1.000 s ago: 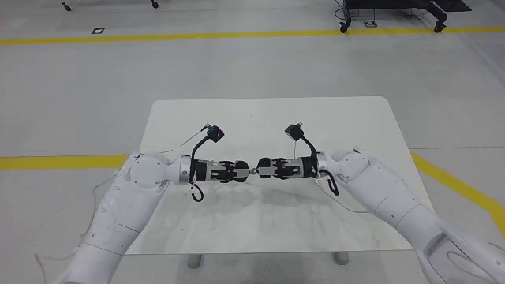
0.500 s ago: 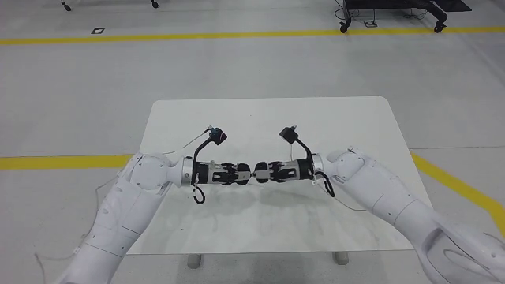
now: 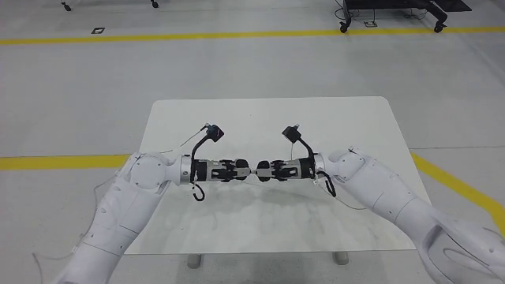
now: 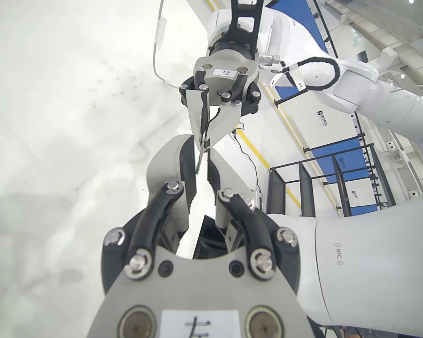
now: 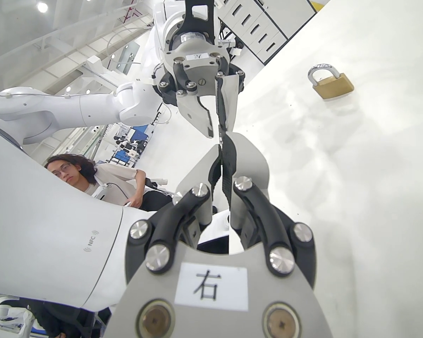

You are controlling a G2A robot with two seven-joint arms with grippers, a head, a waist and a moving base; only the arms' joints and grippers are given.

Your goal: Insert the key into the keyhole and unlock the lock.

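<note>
**Key handover in mid-air: drop risk**

Right fingers [image 5: 245,158] are pinched together on the thin key [image 4: 199,162], held above the table [image 3: 355,122]. Key's free end pokes between the left fingers [image 4: 165,163], which stand slightly apart w/o gripping it. Lock [image 5: 331,81] lies flat on the table, well apart from both arms, nothing holding it.

Risks, imo:
- Left lets go before right clamps firmly → key falls.
- Right closes off-centre or skewed → key twists, bad angle for the keyhole.
- V little metal to grab, so a slip is likely.
- Lock is loose; w/o a hold it'll prob slide when the key pushes in
</note>
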